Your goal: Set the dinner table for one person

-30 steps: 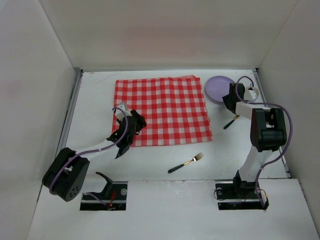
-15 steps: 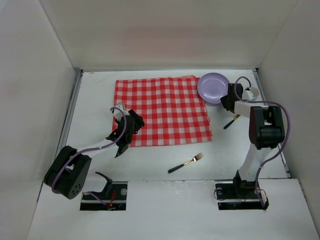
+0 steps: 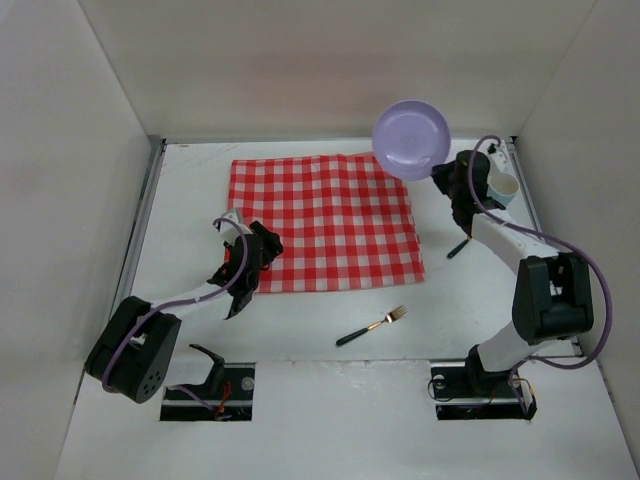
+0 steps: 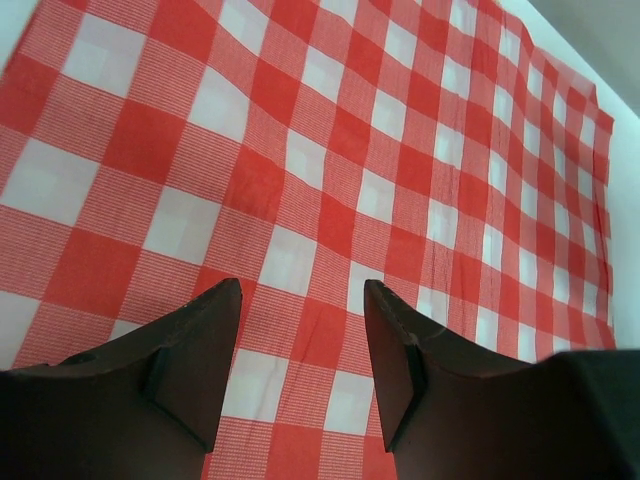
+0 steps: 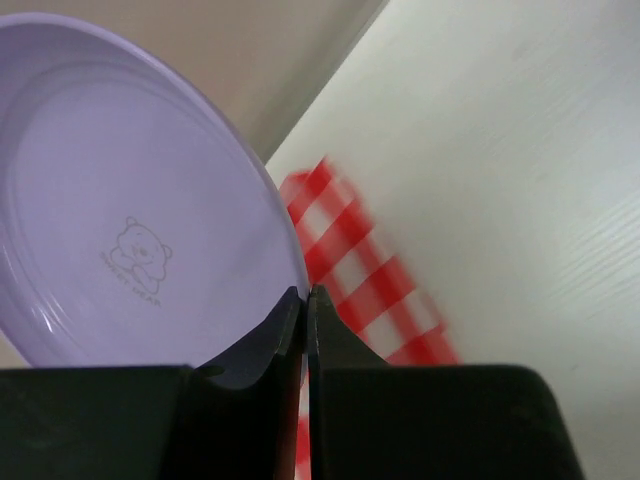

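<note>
Plain white walls (image 3: 300, 60) on three sides; even soft light, faint shadows.

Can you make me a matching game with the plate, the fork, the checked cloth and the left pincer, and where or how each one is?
1 plate
2 fork
3 checked cloth
4 left pincer

A spread flat on the table
B open, above the checked cloth
C up in the air, rim pinched by the right pincer
D lying on the bare table

Pairs: 1-C, 2-D, 3-A, 4-B

Fork (image 3: 372, 325) on table (image 3: 190, 190), before cloth (image 3: 325, 220) — plate (image 3: 411, 139) at its far-right corner.
</note>
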Tool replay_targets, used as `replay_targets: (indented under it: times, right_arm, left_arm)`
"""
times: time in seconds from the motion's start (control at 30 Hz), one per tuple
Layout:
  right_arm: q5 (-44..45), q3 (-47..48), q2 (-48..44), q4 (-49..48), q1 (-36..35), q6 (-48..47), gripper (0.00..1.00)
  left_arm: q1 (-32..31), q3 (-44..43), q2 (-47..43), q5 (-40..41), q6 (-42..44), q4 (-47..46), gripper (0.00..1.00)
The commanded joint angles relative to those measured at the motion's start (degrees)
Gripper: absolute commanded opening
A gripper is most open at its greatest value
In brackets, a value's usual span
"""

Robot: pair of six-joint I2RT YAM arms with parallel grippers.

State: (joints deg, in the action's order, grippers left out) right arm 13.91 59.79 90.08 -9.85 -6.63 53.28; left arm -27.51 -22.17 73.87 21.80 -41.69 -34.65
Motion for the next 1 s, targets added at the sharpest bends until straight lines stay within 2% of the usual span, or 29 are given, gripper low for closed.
replay_targets:
  times: [0.0, 0.23, 0.37, 0.97]
  right_arm:
    - [-7.83, 0.15, 0.53, -0.62, -7.27, -4.67, 0.08]
    - [-13.91, 2.25, 5.27, 6.15, -20.11, -8.36, 0.09]
    - [-15.32, 5.5, 9.75, 9.84, -23.64, -9.24, 0.09]
    - [-11.54, 12.02, 16.61, 19.16, -25.84, -13.99, 0.15]
  left_arm:
    - [1.62, 2.22, -5.21, 2.01, -0.84, -3.49, 0.49]
    - [3.56, 6.0, -12.6, 8.69, -2.78, -2.88, 0.5]
    - [3.82, 5.74, -11.82, 8.7, -3.04, -2.79, 0.51]
    - [3.38, 4.42, -8.13, 7.64, -3.13, -2.7, 0.52]
